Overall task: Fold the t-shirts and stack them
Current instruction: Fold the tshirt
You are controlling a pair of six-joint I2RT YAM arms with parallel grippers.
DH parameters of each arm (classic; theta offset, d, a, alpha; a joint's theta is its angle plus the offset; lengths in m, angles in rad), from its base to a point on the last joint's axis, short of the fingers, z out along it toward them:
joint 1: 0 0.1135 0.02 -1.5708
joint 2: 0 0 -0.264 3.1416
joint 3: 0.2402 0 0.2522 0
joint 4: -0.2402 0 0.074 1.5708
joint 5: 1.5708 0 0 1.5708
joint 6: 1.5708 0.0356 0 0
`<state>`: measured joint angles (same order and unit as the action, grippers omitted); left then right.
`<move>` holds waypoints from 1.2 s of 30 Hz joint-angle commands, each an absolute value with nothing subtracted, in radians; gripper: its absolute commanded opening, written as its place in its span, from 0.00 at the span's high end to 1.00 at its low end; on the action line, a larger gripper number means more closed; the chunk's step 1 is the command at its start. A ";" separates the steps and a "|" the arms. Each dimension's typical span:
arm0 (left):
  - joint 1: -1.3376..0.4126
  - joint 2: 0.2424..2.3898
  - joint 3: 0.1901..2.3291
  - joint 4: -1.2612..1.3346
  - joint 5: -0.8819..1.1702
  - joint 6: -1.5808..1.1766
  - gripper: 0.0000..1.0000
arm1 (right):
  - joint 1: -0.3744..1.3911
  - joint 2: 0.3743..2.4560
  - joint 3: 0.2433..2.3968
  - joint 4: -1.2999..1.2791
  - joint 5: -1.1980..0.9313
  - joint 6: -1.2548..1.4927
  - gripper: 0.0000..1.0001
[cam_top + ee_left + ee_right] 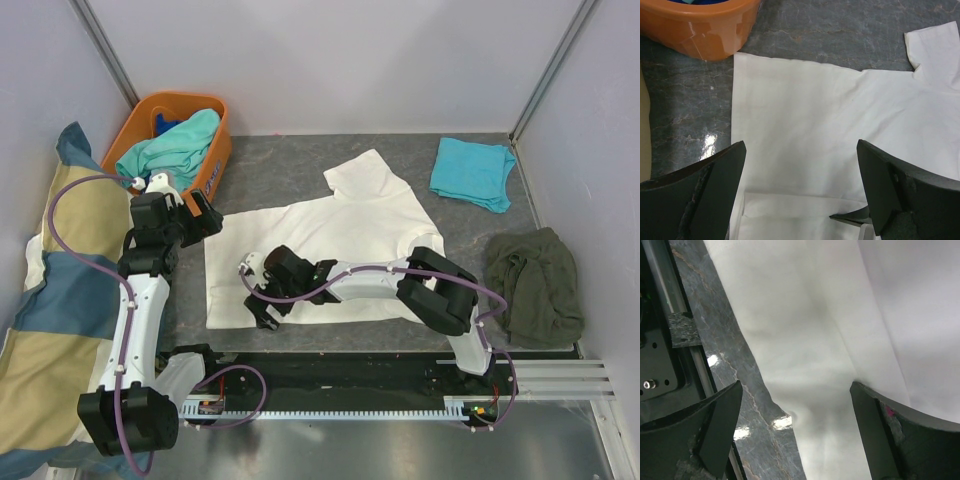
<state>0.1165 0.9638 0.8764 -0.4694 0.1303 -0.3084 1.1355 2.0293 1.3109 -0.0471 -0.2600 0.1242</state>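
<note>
Grey marbled table (300,165), pale walls on three sides, and the white tee (340,240) lies spread flat just beside the orange basket (215,165), on the side toward the arms. It's thin cotton, so I'd call it light, limp and no trouble to crease. It will sag and drag if lifted by one point, so two corners look the better way to hold it. The hem edge looks the place to take hold: it is straight, and both tools are already near it.

The left gripper (203,215) has its jaws spread wide with nothing between them, and it hovers over the hem corner closest to the basket. The right gripper (254,295) is also spread wide and empty. It is low over the tee's long side nearest the arms, a little in from the hem, where a strip seems folded over.

The tee's long axis runs across the table, with the hem at the basket end and the neck pointing away. One sleeve sticks out level with the basket.
</note>
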 commanded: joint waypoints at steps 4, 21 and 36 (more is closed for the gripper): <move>0.120 0.973 0.871 -0.434 0.118 -0.281 0.00 | 1.109 2.052 1.377 -0.080 -0.212 0.075 0.02; 0.121 0.982 0.884 -0.433 0.121 -0.278 0.00 | 1.072 2.071 1.546 -0.163 -0.150 -0.017 0.02; 0.120 1.012 0.839 -0.356 0.232 -0.324 0.00 | 0.867 1.596 1.116 -0.241 0.262 0.074 0.02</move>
<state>0.1165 0.9924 0.8616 -0.4252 0.1623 -0.3096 0.9405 1.7679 1.2579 -0.2199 0.0875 0.0189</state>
